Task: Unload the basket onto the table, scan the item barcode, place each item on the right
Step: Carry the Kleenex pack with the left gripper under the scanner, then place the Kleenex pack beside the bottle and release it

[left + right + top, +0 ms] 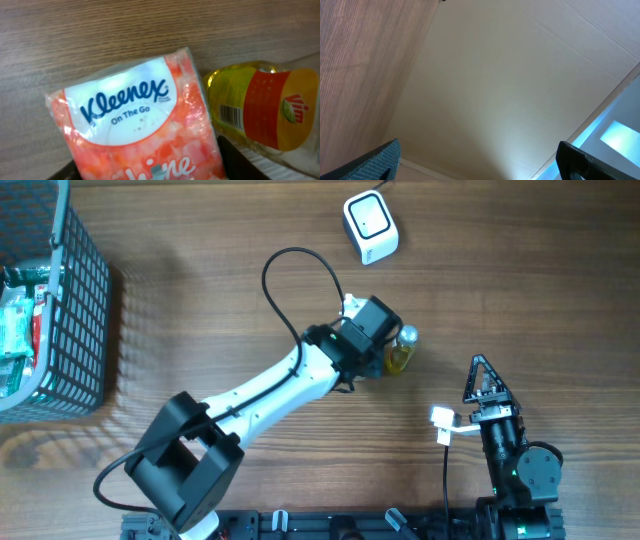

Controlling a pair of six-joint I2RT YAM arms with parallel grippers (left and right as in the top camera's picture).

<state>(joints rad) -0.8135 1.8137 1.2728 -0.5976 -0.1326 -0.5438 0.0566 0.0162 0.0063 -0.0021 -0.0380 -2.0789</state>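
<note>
kleenex pack (140,120) beside vim bottle (260,110)

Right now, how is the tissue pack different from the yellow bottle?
The tissue pack is pink and white; the bottle is clear with yellow liquid. The tissue pack says Kleenex; the bottle says Vim. The bottle shows a barcode; the tissue pack shows none. Both have printed labels.

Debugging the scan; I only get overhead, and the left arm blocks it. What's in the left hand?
Observer: A Kleenex pack, between the fingers of the left hand; it looks gripped.
Operator: Barcode showing on it?
Observer: None on the face toward the left wrist camera; the Vim bottle beside it shows a barcode.
Operator: And the other arm?
Observer: The right hand is open; its wrist camera shows nothing between the fingers.
</note>
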